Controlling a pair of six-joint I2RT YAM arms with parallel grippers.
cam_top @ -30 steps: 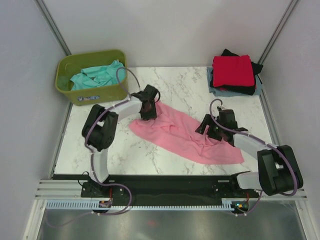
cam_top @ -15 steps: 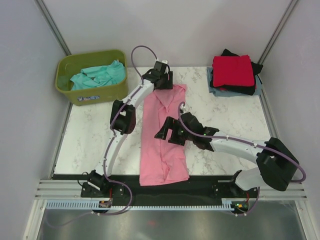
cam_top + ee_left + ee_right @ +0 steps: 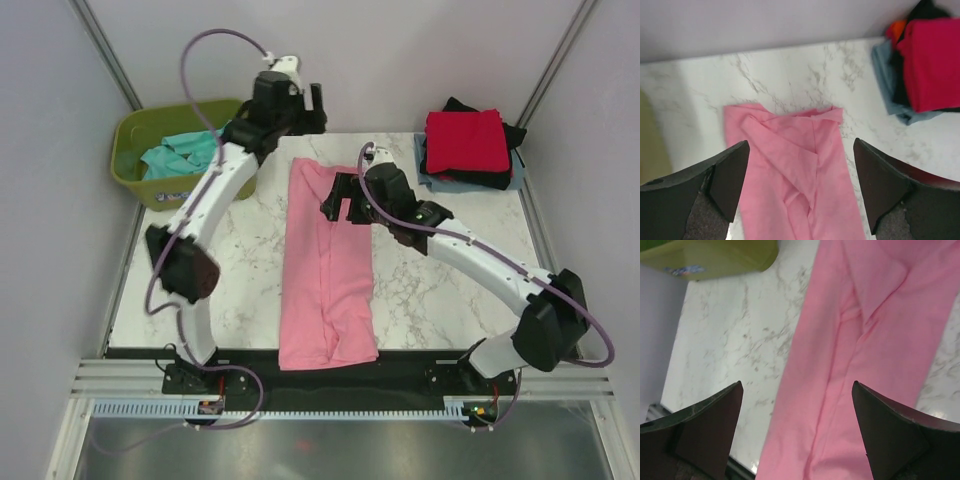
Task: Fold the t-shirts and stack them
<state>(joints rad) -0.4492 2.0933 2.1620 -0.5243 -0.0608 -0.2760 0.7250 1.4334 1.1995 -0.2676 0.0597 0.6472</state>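
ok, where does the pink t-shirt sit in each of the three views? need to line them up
Top external: pink t-shirt is a long strip down the middle of the table, from the far end to the near edge.
Left wrist: pink t-shirt at lower centre, its far end in view.
Right wrist: pink t-shirt fills the right half, top to bottom.
Shared landmark: marble tabletop, bare beside the shirt in all three.

White arms [image 3: 215, 195] w/ black joints [image 3: 185, 272], purple cables [image 3: 205, 36].
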